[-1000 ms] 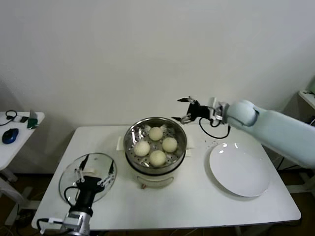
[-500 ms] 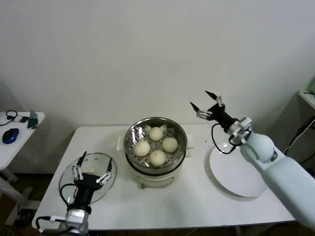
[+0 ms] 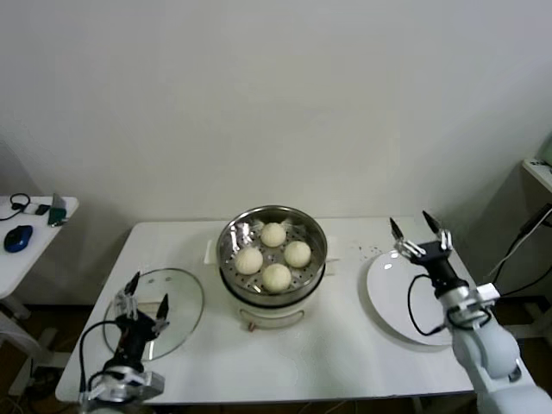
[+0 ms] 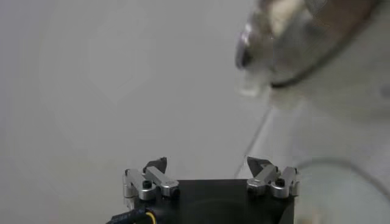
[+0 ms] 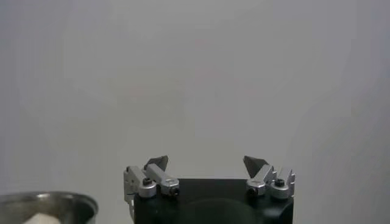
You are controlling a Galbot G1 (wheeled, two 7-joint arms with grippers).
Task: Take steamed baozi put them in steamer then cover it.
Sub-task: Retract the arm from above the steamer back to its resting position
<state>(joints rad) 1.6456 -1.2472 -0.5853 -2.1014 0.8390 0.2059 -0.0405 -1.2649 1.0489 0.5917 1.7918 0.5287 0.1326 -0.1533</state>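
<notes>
four baozi [image 3: 274,254] sit in the steamer [image 3: 272,259], which stands at the middle of the desk [image 3: 328,354], toward its back edge. we see the buns resting close together on the perforated floor, in a rough diamond: one to the back, one to the front, one on each side. the steamer is uncovered.

the cover [image 3: 157,310] lies flat on the desk near the front left corner, close beside the steamer. our left hand [image 3: 137,304] hovers over the cover's near part, fingers spread wide and pointing level toward the back, gripping nothing. in the left wrist view the left hand [image 4: 208,167] shows both fingertips apart with empty space between them, and the steamer's rim [image 4: 286,52] appears blurred beyond.

a white plate [image 3: 414,297] lies bare on the right side of the desk. our right hand [image 3: 421,231] is raised above the plate's back edge, fingers pointing about level toward the back and standing open, holding nothing. the right wrist view shows the right hand [image 5: 206,165] against the blank wall, with a bit of the steamer [image 5: 49,207] at the corner of the frame.

a small side table [image 3: 30,233] with a mouse [image 3: 17,237] stands off the desk's left edge.
</notes>
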